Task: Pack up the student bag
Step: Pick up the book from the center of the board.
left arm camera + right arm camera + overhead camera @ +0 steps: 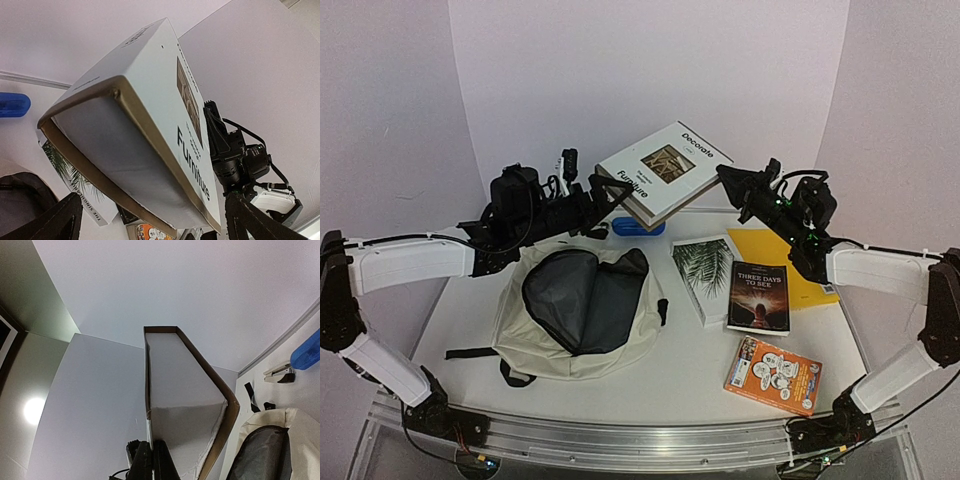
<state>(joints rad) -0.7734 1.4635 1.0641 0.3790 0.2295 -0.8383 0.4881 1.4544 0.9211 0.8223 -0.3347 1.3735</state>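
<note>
Currently the student bag (520, 322) lies flat on the worktop (660, 395), directly below the left gripper (605, 200) and down-left of the right gripper (728, 178); main mouth unzipped and gaping, dark lining showing; nothing visible inside from above.

Right gripper: fingers pressed together, pinching the edge of the big white book (670, 165), which hangs tilted in the air above the bag's far rim. Left gripper: spread wide at the book's opposite lower end; book sits just ahead of its fingers; contact not clear.

Progress, as judged: early; no book packed yet; first one lifted but not lowered in; the rest wait below the right gripper.

Count: one bag; one white book aloft; three books lying flat, namely palm-leaf book (703, 270), dark book (758, 295), orange book (773, 375); one yellow flat item (770, 248) under them, book or folder, cannot tell; one blue object (638, 228) beneath the raised book.
</note>
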